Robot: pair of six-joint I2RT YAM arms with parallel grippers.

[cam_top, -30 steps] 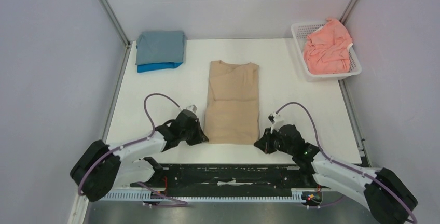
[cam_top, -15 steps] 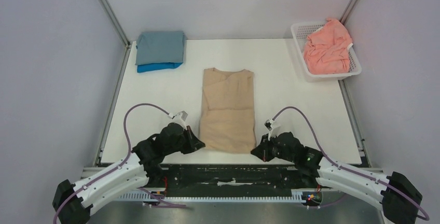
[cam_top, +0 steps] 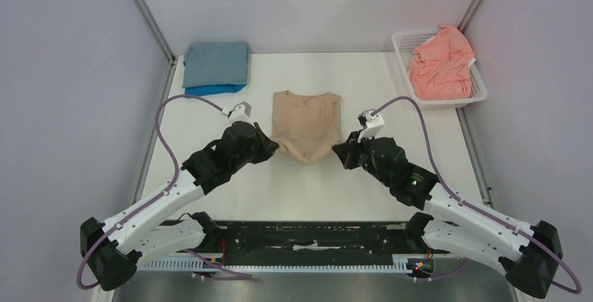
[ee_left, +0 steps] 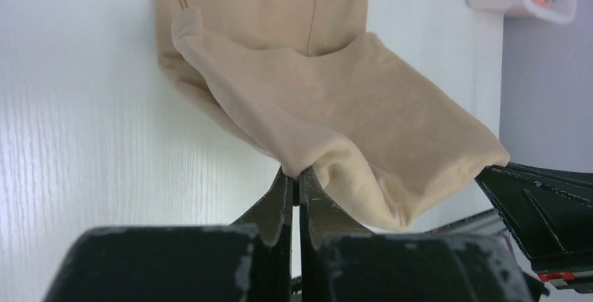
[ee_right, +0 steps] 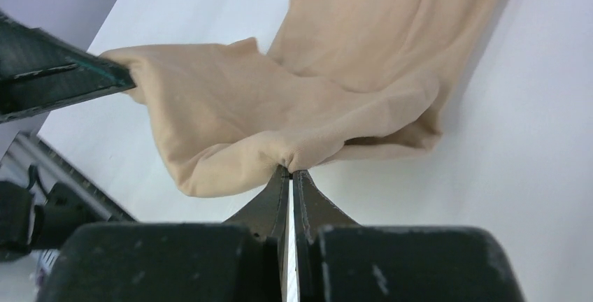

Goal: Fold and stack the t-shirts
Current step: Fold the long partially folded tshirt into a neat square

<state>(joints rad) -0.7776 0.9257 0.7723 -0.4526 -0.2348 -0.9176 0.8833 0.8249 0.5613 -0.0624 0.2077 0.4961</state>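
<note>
Top external view shows the tan shirt [cam_top: 305, 117] in the middle of the table [cam_top: 391, 127]. Its collar end lies flat and its near end is held up off the surface, sagging between the two arms. The left gripper [cam_top: 273, 149] is clenched on the left corner of this near edge, and the right gripper [cam_top: 340, 153] is clenched on the right corner. Both wrist views show the fingers pressed together with a small pinch of cloth between them.

At the far left corner the grey-blue shirt [cam_top: 215, 63] lies folded on top of the bright blue shirt [cam_top: 206, 91], so I judge that two shirts are finished. The tan one looks already narrowed to a strip. Folding its near half over the collar half seems to be the step in hand, and after that the shirt must go to the pile. The pink shirt [cam_top: 440, 64] lies crumpled in the white basket [cam_top: 447, 101] at the far right, not yet folded.
</note>
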